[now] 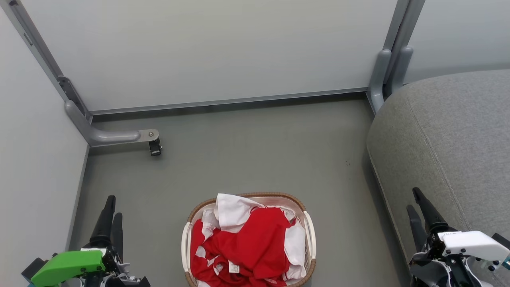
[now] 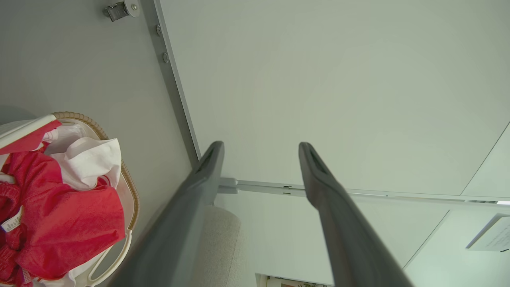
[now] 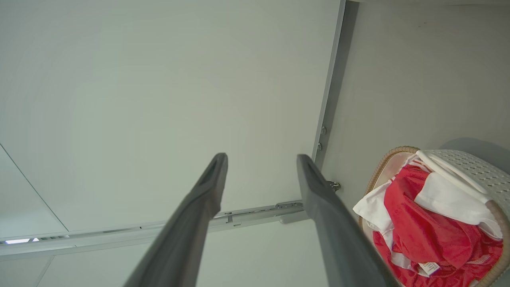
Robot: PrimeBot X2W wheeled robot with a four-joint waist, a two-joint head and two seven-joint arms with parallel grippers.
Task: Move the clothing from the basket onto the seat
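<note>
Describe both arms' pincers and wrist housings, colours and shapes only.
The left pincer has two long, dark grey tapered fingers on a bright green wrist housing. The right pincer has the same dark fingers on a white wrist housing dotted with small dark screws, over black linkage parts.

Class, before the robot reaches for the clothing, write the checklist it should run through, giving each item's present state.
1. Soft red-and-white sports clothing heaped inside the oval cream perforated plastic basket: ok.
2. Left gripper, jaws open and empty: ok.
3. Right gripper, jaws open and empty: ok.
4. Large grey fabric seat stands on the robot's right of the basket, apart from it: ok.
5. Number of garments tangled together: cannot tell.
</note>
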